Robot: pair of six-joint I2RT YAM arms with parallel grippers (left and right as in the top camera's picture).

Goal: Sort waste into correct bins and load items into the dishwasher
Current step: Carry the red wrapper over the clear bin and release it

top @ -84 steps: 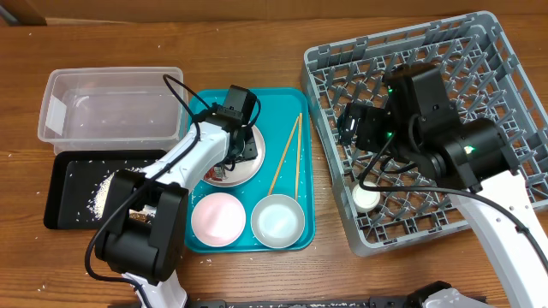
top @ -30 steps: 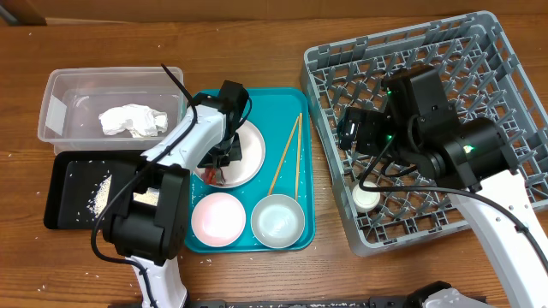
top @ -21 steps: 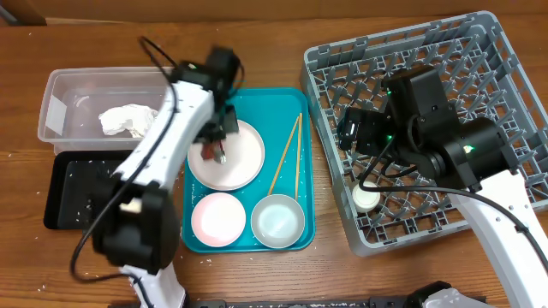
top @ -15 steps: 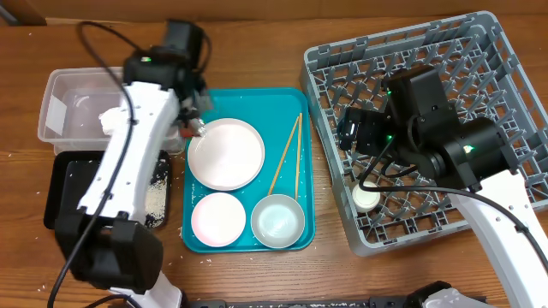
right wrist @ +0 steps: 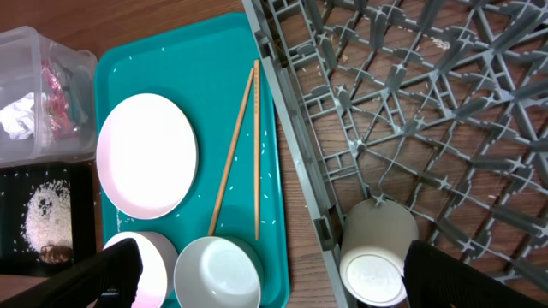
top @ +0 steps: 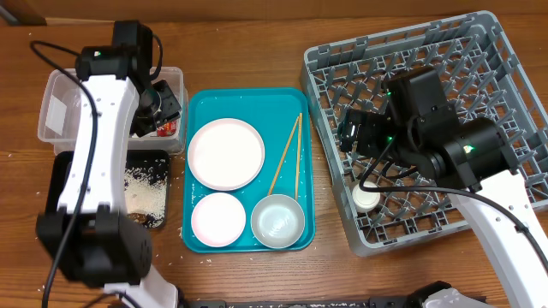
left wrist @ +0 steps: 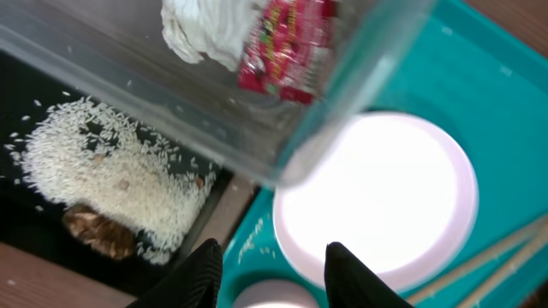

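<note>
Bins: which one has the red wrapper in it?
The clear tub, holding the red wrapper beside the napkin; the black tray has only rice and brown crumbs.

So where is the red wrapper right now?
The red wrapper lies inside the clear tub, at its right end nearest the teal tray; the left wrist view shows it beside the white napkin.

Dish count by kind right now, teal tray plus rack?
Plate: 1
Bowls: 2 (pink bowl, greyish-white bowl)
Cup, in the dish rack: 1
Chopsticks: 2
Total: 6
</note>
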